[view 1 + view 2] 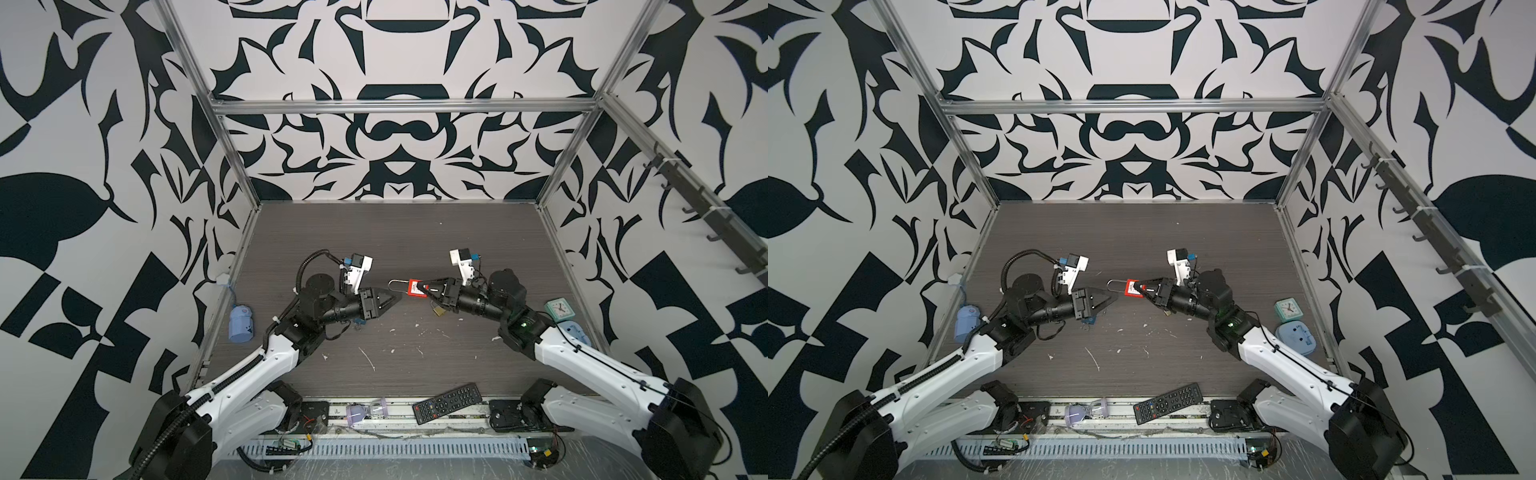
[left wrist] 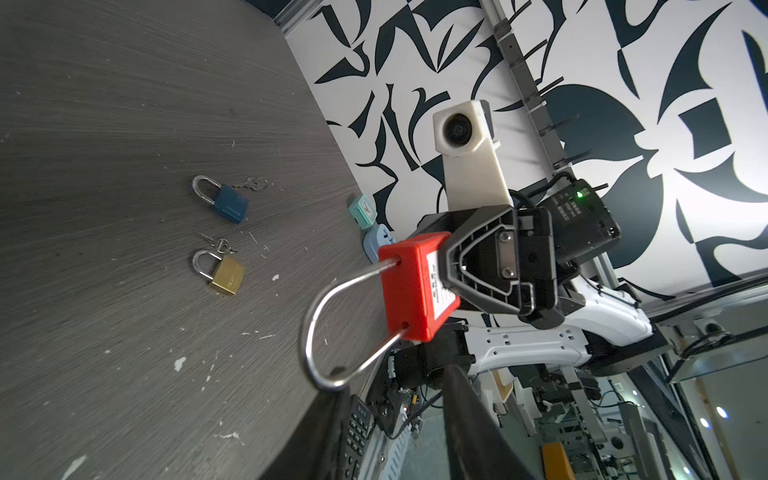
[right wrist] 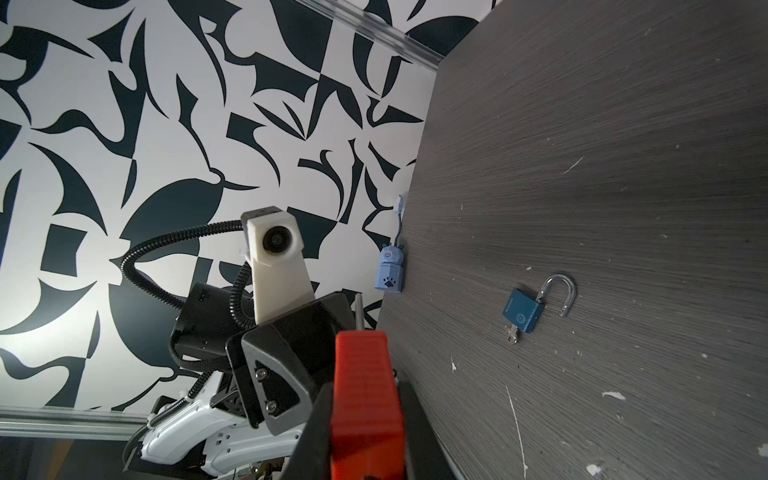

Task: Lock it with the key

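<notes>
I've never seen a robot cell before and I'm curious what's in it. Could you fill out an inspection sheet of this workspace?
Surface: dark wood-grain tabletop, flecked with white scraps.
Job's things: red padlock, held above the table; brass padlock with keys beside it; blue padlock, open, key inserted; second blue padlock.
Clutter: remote control, teal alarm clock, blue paw-print gadget.
Grippers: right tool shut on the red padlock; left tool open, empty, pointing at it.
Cables: black ribbed conduit on the left arm; loose wires along the front edge.
Surroundings: black-and-white patterned walls, aluminium frame, hook rail.
</notes>
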`<state>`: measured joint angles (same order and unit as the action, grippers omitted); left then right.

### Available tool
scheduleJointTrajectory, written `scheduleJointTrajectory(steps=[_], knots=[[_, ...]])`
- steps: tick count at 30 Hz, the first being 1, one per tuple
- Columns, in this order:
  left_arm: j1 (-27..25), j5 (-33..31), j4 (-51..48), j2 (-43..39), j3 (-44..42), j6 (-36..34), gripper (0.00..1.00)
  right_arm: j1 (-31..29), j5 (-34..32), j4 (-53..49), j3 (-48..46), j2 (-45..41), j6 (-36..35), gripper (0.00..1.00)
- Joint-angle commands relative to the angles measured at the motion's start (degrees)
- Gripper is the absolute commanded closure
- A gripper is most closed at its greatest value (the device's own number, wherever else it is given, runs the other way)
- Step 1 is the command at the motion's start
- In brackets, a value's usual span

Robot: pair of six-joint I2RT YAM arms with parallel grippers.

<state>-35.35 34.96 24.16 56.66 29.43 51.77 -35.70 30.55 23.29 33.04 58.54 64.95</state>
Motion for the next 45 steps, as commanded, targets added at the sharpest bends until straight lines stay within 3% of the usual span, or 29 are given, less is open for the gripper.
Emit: scheduleJointTrajectory(steps=[1, 6, 9, 13, 19, 22, 29, 39, 45], knots=[[0.7, 1.1, 1.8, -1.7, -1.4, 1.0, 0.67, 0.3, -0.8, 1.8, -0.7, -1.8, -0.5, 1.0], [0.8, 1.2, 3.2, -2.0, -2.2, 2.3, 0.68, 0.2, 0.0, 1.8, -0.8, -2.2, -0.6, 1.0], [0.9, 1.3, 3.4, -1.7, -2.2, 2.4, 0.77, 0.2, 0.1, 1.7, -0.9, -2.7, -0.5, 1.0], [0.9, 1.6, 4.1, -0.7, -2.0, 2.7, 0.78, 0.2, 0.0, 1.8, -1.0, -3.6, -0.2, 1.0], [0.9, 2.5, 5.4, 0.0, -2.4, 3.6, 0.54, 0.3, -1.1, 0.0, -0.7, -5.8, -0.9, 1.0], [0.9, 2.7, 5.4, -0.1, -2.5, 3.6, 0.53, 0.3, -0.5, 0.1, -0.5, -5.4, -0.8, 1.0], [0.9, 0.9, 4.8, 0.4, -1.9, 3.3, 0.58, 0.1, 1.5, 1.3, -1.1, -4.9, 0.1, 1.0], [0.9, 2.8, 6.1, 3.6, 0.8, 3.8, 0.76, 0.0, 3.4, 1.2, -1.1, -4.0, -0.6, 1.0], [0.9, 2.9, 6.4, 3.5, 0.7, 3.9, 0.77, -0.1, 4.0, 1.3, -1.0, -3.3, -1.1, 1.0]])
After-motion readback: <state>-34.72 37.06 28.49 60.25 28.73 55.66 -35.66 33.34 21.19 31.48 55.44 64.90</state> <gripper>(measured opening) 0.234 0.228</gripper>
